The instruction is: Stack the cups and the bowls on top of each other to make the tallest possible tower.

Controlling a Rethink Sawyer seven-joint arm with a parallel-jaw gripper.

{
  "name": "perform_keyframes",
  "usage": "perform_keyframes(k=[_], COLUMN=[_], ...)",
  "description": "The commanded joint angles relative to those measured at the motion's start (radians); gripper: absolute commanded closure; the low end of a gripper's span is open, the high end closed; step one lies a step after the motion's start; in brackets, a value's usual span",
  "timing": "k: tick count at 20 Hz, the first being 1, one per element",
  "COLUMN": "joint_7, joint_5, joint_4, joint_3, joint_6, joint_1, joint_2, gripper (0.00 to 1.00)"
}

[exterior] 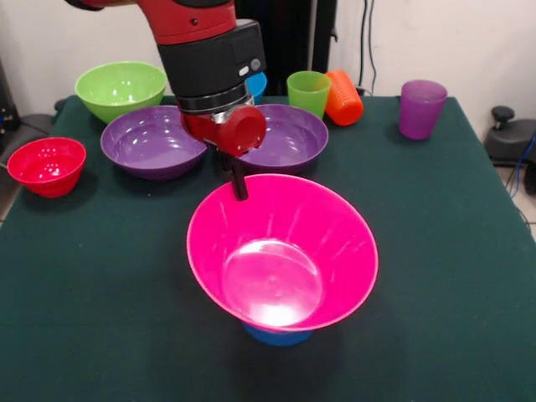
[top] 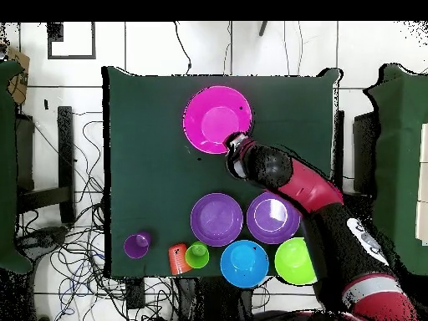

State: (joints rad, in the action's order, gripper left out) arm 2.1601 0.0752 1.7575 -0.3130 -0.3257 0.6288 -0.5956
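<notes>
In front of two purple bowls (exterior: pixel 153 141), fingers (exterior: pixel 239 184) at pink bowl's (exterior: pixel 335 222) rim.

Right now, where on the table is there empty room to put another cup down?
Bare cloth lies on both sides of the pink bowl, and in front of the purple cup. The back row is crowded: the two purple bowls, lime bowl, green cup and tipped orange cup sit close together.

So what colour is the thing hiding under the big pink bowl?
Blue. It peeks out beneath the pink bowl as a blue base, clearest in the front view.
</notes>
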Motion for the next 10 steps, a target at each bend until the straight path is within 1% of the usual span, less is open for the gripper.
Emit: perform_keyframes(k=[1,4,6,10], joint_7=[0.046,0.004,-0.021,-0.018], joint_5=[-0.044,-0.070,-0.088,-0.111], joint_4=[0.031,0.040,0.029,0.020], joint_3=[-0.015,-0.016,-0.021,-0.021], joint_6=[-0.007,-0.009,0.005,0.039], joint_1=[-0.043,-0.011,0.009,0.011], joint_2=[-0.035,-0.036,-0.014,0.013], gripper=[1.00,1.00,1.00,1.00])
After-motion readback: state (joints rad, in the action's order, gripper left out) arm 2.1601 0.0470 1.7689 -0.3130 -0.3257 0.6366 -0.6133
